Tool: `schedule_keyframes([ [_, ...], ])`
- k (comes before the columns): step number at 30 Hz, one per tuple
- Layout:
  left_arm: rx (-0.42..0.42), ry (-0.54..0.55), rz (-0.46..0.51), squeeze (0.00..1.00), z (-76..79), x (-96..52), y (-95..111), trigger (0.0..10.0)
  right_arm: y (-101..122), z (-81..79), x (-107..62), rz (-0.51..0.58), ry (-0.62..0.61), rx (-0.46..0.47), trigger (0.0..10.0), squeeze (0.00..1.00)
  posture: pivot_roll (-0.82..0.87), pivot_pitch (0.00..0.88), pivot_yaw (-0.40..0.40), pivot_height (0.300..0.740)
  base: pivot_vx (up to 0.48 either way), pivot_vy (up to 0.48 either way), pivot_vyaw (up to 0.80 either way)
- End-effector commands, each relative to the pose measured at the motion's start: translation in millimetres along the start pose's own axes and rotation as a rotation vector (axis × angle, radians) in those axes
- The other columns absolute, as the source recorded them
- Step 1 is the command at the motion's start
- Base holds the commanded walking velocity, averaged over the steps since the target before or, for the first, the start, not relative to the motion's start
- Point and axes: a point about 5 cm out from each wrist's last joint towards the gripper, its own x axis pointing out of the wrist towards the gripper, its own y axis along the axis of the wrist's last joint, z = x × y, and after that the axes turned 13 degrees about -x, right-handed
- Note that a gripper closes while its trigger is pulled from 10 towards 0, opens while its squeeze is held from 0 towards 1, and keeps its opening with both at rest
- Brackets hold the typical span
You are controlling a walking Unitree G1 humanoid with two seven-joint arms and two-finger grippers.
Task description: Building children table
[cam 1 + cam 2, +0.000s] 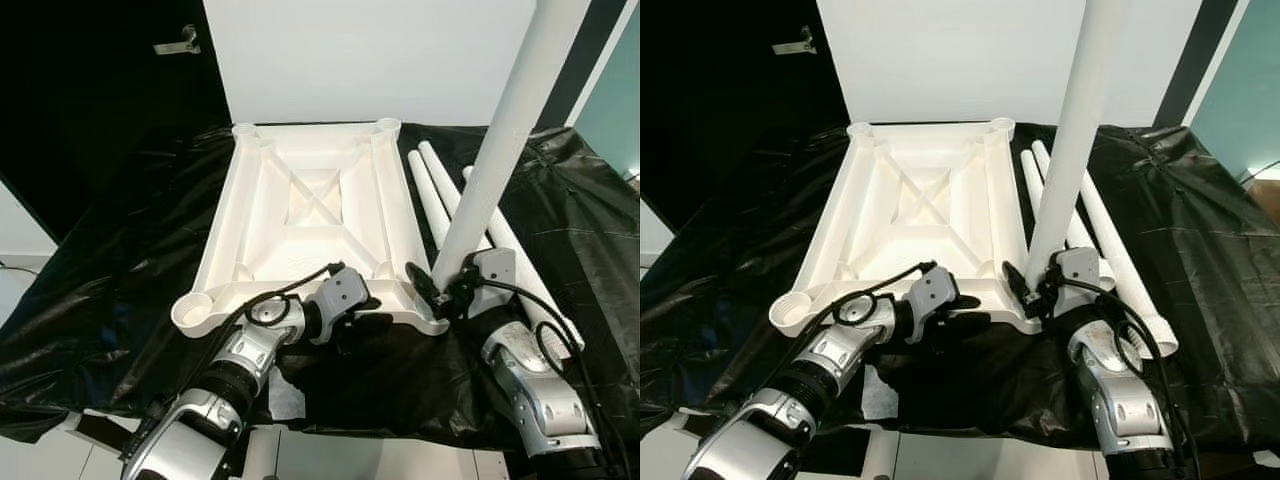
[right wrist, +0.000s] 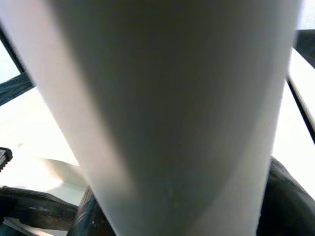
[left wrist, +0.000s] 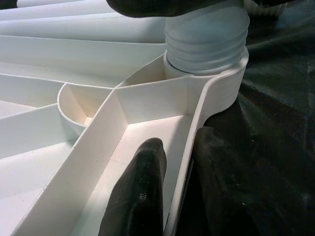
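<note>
Right hand [image 1: 440, 290] clamps table leg [image 1: 500, 140]

Both arms are jointed silver metal shells with black ribbed bands between the segments. A grey boxy wrist housing sits behind the left pincer [image 1: 352, 331] and the right pincer [image 1: 432, 290]. Thin black cables loop loosely over each forearm. The long fingers [image 3: 140, 196] are matte black.
</note>
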Motion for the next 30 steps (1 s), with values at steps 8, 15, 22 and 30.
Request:
schedule_keyframes([
  [8, -0.098, -0.062, -0.164, 0.00, 14.4, -1.2, -42.4, 10.0, -16.0, 0.7, -9.7, -0.077, -0.309, 0.130, 0.0, 0.00, -0.05, 0.000, 0.013, 0.740, 0.000, 0.000, 0.00],
  [15, -0.091, -0.062, -0.175, 0.00, 12.1, -5.0, -42.5, 10.0, -21.4, -8.0, -1.8, -0.169, -0.538, -0.032, 0.0, 0.00, -0.03, 0.000, 0.022, 0.740, 0.000, 0.000, 0.00],
  [22, -0.101, -0.065, -0.177, 0.00, 13.7, -6.3, -45.1, 10.0, -23.2, -16.8, 10.3, -0.172, -0.462, -0.018, 10.0, 0.00, -0.03, 0.000, 0.022, 0.740, 0.000, 0.000, 0.00],
  [30, -0.099, -0.061, -0.166, 0.00, 11.4, -1.8, -39.0, 10.0, -16.9, -18.8, 10.5, -0.096, -0.194, -0.064, 10.0, 1.00, -0.05, 0.000, 0.016, 0.740, 0.000, 0.000, 0.00],
])
